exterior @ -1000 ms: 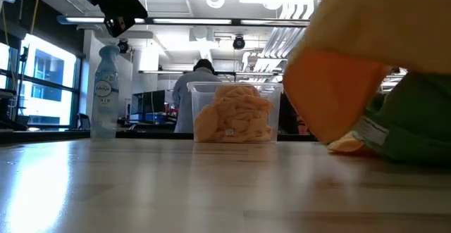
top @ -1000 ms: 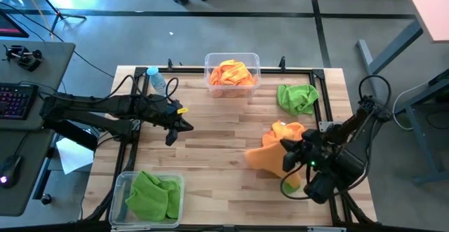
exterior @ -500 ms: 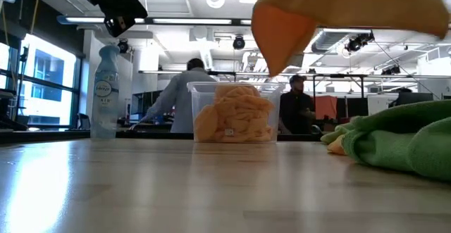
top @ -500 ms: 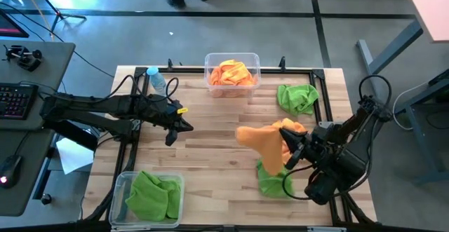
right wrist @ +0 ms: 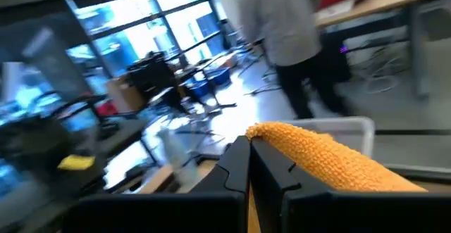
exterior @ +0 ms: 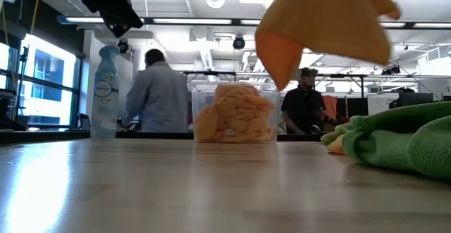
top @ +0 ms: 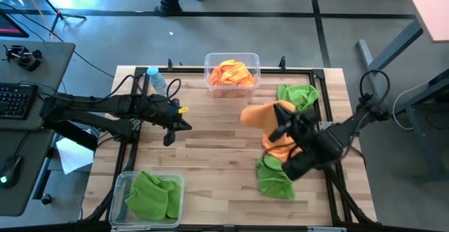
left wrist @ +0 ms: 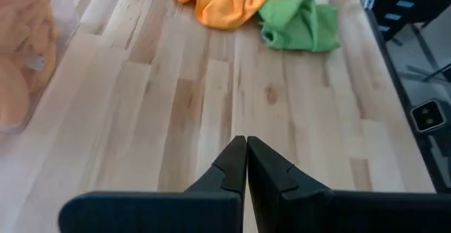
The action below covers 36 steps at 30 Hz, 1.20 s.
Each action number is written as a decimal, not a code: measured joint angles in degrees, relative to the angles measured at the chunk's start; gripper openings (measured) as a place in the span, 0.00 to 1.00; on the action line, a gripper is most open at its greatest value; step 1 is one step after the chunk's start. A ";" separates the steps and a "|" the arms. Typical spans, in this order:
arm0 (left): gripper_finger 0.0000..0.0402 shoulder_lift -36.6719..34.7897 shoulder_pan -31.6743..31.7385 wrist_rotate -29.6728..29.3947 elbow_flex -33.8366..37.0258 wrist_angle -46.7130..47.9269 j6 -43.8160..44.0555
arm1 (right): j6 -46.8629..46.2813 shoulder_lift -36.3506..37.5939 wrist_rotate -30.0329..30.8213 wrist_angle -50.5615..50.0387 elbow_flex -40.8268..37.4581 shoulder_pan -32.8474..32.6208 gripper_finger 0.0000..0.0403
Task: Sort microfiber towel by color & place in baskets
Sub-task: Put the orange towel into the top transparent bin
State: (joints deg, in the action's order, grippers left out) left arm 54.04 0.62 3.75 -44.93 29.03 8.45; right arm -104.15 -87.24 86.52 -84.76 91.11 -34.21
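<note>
My right gripper (top: 283,129) is shut on an orange towel (top: 261,116) over the table's right half, in the air between the near green towel (top: 275,178) and the far tub. That clear tub (top: 232,71) at the far edge holds orange towels. A second clear tub (top: 147,195) at the near left corner holds green towels. Another green towel (top: 298,96) lies at the far right. A further bit of orange cloth (top: 280,149) lies by the near green towel. My left gripper (top: 168,138) hangs shut over the left middle, touching nothing. My right gripper pinches the orange towel between its two shut fingers at an upper fold (right wrist: 271,136), which bunches right beside the fingertips. The towel is lifted clear of the table and droops below and to the left of the fingers (exterior: 320,29); how many layers are held cannot be told.
A spray bottle (top: 156,78) stands at the far edge, left of the orange tub. Black frame rails run along the table's edges (top: 319,85). Bare wood lies between the two arms (top: 217,141). People move about in the room behind the table (exterior: 155,92).
My right gripper has risen and moved toward the far edge, staying shut. The orange towel, first draped low over the near right, is now lifted clear and carried toward the far tub. This uncovered the green towel, which stays on the table.
</note>
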 joint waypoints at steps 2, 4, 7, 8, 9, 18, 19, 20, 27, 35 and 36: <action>0.00 0.00 0.50 -0.06 -0.02 0.56 0.26 | 2.35 0.00 -1.05 0.76 0.00 2.33 0.00; 0.00 0.00 1.39 -0.33 -0.01 0.06 0.18 | 5.70 0.00 -2.78 2.12 0.00 4.47 0.00; 0.00 0.00 3.61 -0.61 -0.01 -0.57 -1.33 | 13.87 0.00 -7.31 6.43 0.00 7.87 0.00; 0.00 0.00 4.44 -0.63 -0.01 -0.63 -1.85 | 17.97 0.00 -9.71 8.99 0.00 9.14 0.00; 0.00 0.00 5.34 -0.63 -0.01 -0.62 -2.48 | 23.15 0.00 -12.41 12.12 0.00 10.59 0.00; 0.00 0.00 12.74 -0.61 0.00 -0.62 -4.66 | 79.64 0.02 -45.31 53.69 0.00 29.24 0.00; 0.00 0.00 13.44 -0.59 0.00 -0.62 -4.66 | 82.97 0.39 -46.98 56.71 0.00 31.31 0.00; 0.00 0.00 14.08 -0.59 -0.02 -0.60 -4.66 | 86.01 0.61 -48.95 59.68 0.00 33.39 0.00; 0.00 0.00 17.63 0.50 -0.02 0.30 -6.07 | 96.34 2.29 -68.52 75.23 0.04 47.48 0.00; 0.00 0.00 21.77 0.61 -0.02 1.49 -6.72 | 98.41 0.83 -79.83 77.68 0.02 59.93 0.00; 0.00 0.00 22.23 0.61 0.00 1.55 -6.68 | 98.45 0.54 -80.98 77.25 0.01 61.08 0.00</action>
State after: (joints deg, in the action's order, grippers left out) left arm 54.04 22.85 4.36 -44.93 30.57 1.77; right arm -5.70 -86.71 5.54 -7.51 91.12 26.87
